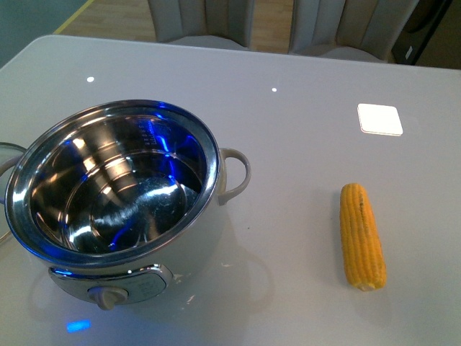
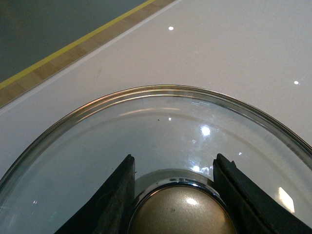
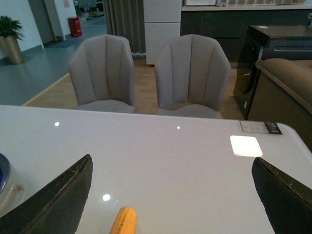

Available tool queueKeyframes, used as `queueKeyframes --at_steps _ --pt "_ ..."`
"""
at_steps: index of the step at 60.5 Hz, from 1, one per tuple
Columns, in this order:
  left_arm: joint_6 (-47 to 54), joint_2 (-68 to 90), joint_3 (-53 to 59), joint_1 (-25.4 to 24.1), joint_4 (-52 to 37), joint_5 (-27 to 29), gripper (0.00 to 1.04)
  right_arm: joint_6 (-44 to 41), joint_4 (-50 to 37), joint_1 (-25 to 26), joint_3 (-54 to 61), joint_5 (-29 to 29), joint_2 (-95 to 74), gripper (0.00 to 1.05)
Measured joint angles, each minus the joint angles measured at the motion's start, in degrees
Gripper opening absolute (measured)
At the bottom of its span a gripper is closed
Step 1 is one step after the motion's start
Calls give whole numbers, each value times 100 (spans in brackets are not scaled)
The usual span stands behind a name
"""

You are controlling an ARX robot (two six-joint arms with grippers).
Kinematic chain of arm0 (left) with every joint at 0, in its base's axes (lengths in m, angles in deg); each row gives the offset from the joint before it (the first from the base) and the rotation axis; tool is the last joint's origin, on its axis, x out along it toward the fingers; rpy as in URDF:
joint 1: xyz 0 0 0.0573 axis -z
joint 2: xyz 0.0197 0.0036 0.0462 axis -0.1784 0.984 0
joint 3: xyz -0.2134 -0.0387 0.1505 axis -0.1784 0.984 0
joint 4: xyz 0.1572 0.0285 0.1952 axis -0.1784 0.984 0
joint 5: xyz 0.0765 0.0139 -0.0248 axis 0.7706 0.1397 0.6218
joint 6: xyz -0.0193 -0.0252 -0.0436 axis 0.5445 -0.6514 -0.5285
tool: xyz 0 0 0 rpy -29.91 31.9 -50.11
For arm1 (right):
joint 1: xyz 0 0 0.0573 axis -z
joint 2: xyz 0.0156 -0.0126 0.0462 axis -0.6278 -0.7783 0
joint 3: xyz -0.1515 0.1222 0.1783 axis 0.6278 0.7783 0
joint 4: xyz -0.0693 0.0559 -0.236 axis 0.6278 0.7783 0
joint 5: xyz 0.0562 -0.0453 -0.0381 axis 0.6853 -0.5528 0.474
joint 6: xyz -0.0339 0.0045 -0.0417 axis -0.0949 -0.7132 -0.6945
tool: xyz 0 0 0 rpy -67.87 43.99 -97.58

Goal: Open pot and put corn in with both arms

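Observation:
The pot (image 1: 115, 187) stands uncovered at the table's left, its steel inside bare, knob panel (image 1: 112, 288) facing me. The corn (image 1: 361, 236) lies flat on the table to its right, well apart from it. In the left wrist view my left gripper (image 2: 175, 195) is shut on the golden knob (image 2: 183, 212) of the glass pot lid (image 2: 161, 126), held over the table. In the right wrist view my right gripper (image 3: 173, 195) is open wide above the table, with the corn tip (image 3: 123, 220) showing between its fingers. Neither arm shows in the front view.
A white square patch (image 1: 379, 119) lies on the table at the back right. Two grey chairs (image 3: 146, 73) stand behind the table's far edge. A pot side handle (image 1: 236, 173) sticks out toward the corn.

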Motion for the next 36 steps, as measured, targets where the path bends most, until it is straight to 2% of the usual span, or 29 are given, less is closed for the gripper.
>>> queueKeyframes --at_steps 22,36 --pt "46 120 -103 28 -15 57 43 0 0 0 0 -2 0 96" --pt "125 28 -46 46 -92 160 80 0 2 0 0 -2 0 96"
